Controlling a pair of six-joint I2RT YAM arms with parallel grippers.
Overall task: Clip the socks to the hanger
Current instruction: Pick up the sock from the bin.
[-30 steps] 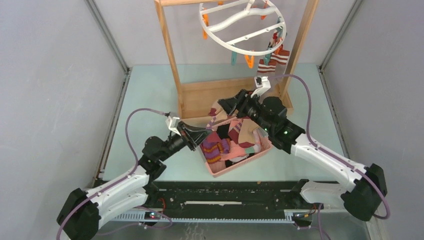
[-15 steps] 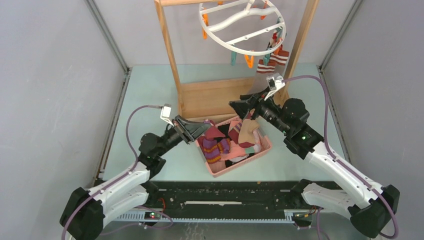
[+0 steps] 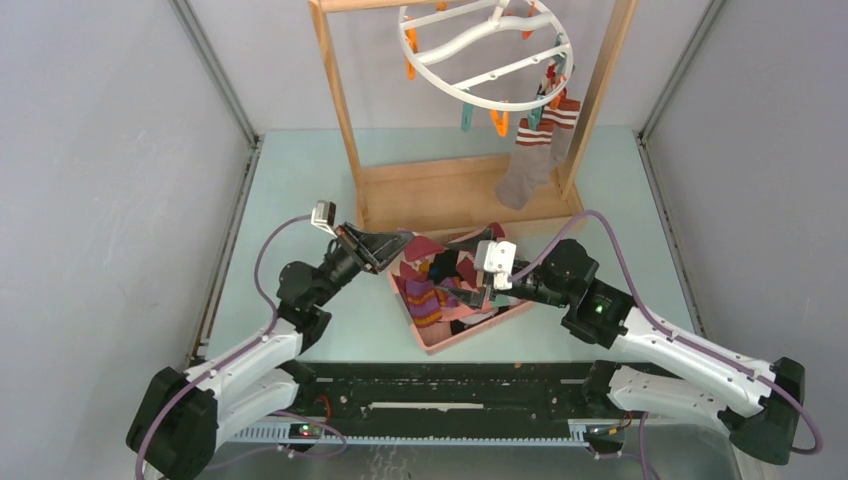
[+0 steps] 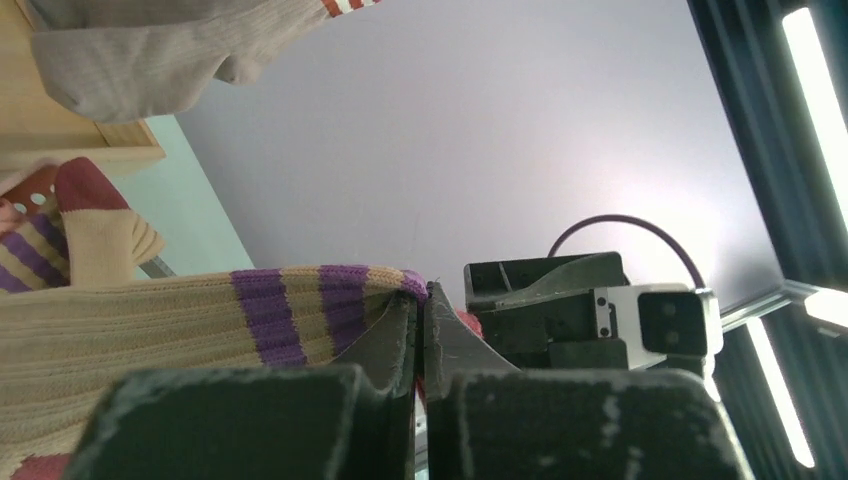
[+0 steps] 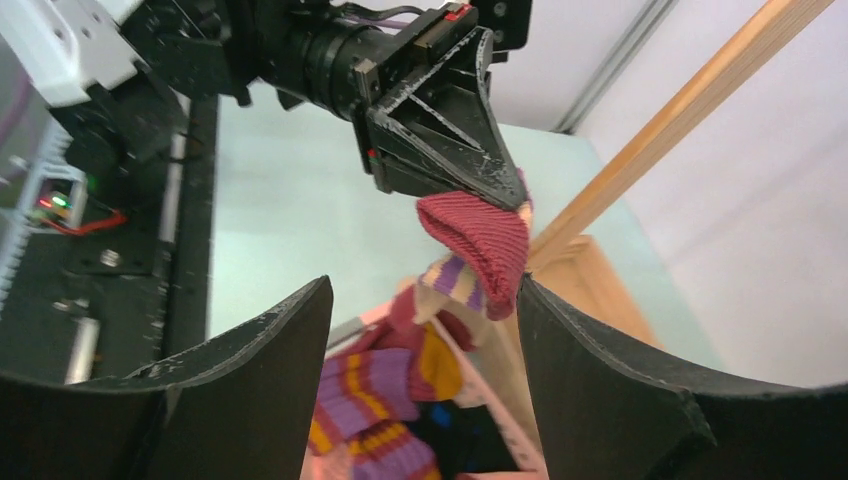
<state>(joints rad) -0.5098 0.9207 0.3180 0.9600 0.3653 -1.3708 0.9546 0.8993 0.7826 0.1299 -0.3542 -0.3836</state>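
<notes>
The socks (image 3: 432,296) lie mostly in a loose heap of purple-orange stripes, navy, pink and maroon inside a pink basket (image 3: 470,335), which sits skewed on the table just in front of the wooden rack. One of them, a ribbed cream striped sock (image 4: 200,320) with purple bands and a maroon end, is raised at the basket's far left corner. The left gripper (image 4: 420,300) has its jaws pressed tight together on the fabric's edge, and the rest of the sock droops toward the heap. The right gripper (image 5: 425,290) sits low over the basket and faces the left one, its jaws spread wide and gripping nothing. Two grey socks (image 3: 520,175) with maroon-and-white striped cuffs are clipped at the right front of the hanger (image 3: 470,38). Their toes hang down in front of the rack's base board (image 3: 430,190). The hanger is a white ring with a wavy spoke and straight spokes. It is tilted, with orange and teal clips dangling from its rim, and it hangs between the uprights of the wooden rack (image 3: 338,110) at the far middle of the table. The table (image 3: 300,190) is a pale green, faintly glossy sheet, with a black rail (image 3: 450,385) along its near edge where the arm bases are bolted. Plain grey-white walls (image 3: 100,150) close in on the left, right and back, joined by metal corner struts.
</notes>
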